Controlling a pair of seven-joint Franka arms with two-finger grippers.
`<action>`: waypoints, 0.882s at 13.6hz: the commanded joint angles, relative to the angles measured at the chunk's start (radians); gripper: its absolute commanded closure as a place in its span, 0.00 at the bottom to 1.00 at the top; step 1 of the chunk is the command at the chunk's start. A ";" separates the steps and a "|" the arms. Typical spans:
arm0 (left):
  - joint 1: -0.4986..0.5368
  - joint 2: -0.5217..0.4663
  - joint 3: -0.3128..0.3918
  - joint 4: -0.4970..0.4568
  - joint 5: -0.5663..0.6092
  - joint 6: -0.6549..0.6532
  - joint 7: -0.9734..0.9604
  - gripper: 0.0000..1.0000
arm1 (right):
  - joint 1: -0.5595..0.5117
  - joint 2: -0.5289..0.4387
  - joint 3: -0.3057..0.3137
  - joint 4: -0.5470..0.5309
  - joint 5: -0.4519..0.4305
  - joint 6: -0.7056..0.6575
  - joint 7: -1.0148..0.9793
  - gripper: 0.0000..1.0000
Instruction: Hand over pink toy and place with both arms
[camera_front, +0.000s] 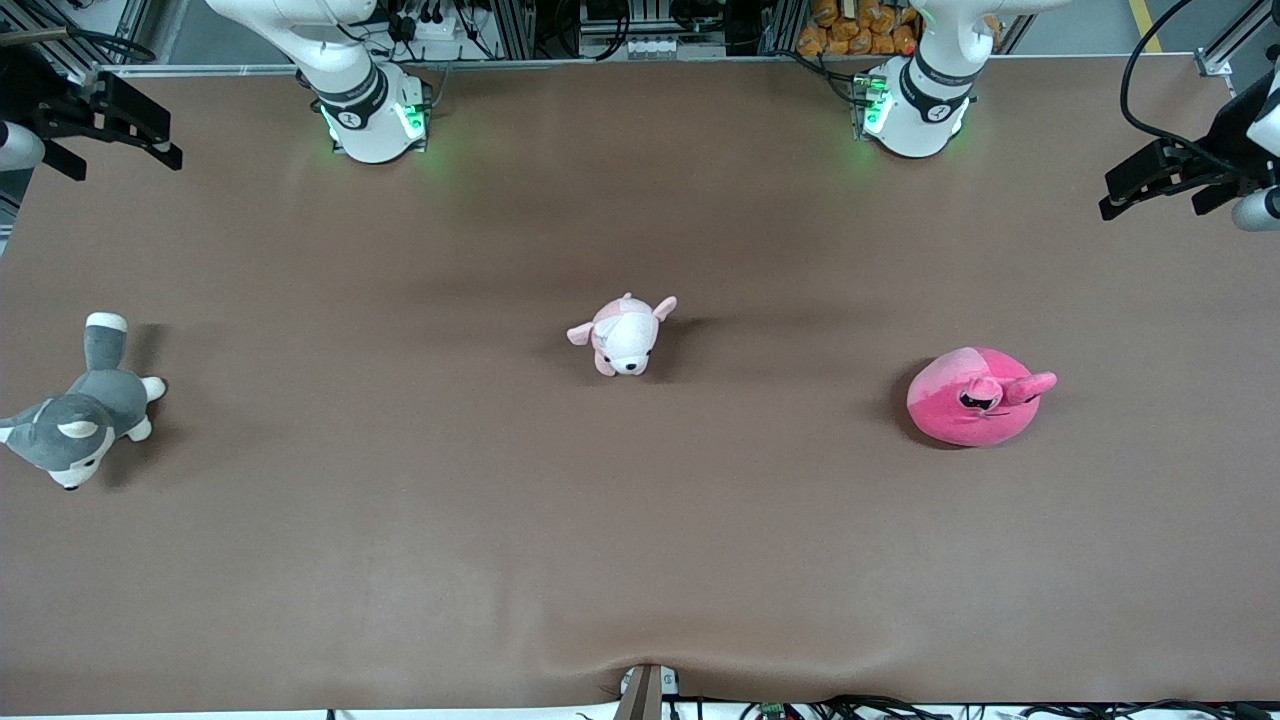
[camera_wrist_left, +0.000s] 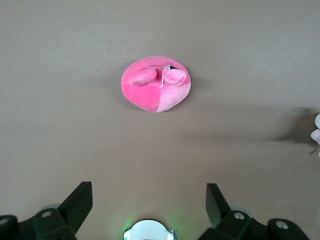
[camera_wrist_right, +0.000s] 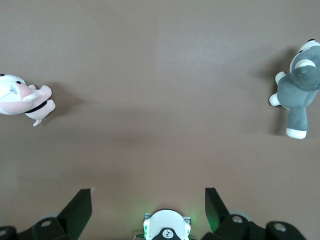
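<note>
The pink toy (camera_front: 975, 396), a round hot-pink plush with a paler patch, lies on the brown table (camera_front: 640, 560) toward the left arm's end. In the left wrist view it (camera_wrist_left: 156, 83) sits well clear of the jaws. My left gripper (camera_front: 1150, 195) hangs high over the table's left-arm end, open and empty, and its own view shows it (camera_wrist_left: 148, 200) wide apart. My right gripper (camera_front: 120, 155) hangs high over the right-arm end, open and empty, and shows in the right wrist view (camera_wrist_right: 148, 202).
A small pale pink-and-white puppy plush (camera_front: 622, 334) lies mid-table and shows in the right wrist view (camera_wrist_right: 22, 102). A grey-and-white husky plush (camera_front: 80, 410) lies at the right arm's end and shows there too (camera_wrist_right: 297, 87). The arm bases (camera_front: 375, 115) glow green.
</note>
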 joint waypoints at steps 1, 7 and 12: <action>0.015 0.009 -0.004 0.000 -0.011 -0.002 0.014 0.00 | -0.016 0.010 0.006 0.017 0.016 -0.004 0.006 0.00; 0.013 0.022 -0.003 -0.013 -0.011 0.024 0.008 0.00 | -0.018 0.010 0.006 0.017 0.017 -0.004 0.006 0.00; 0.013 0.020 -0.003 -0.013 -0.006 0.027 -0.004 0.00 | -0.018 0.010 0.006 0.017 0.017 -0.004 0.006 0.00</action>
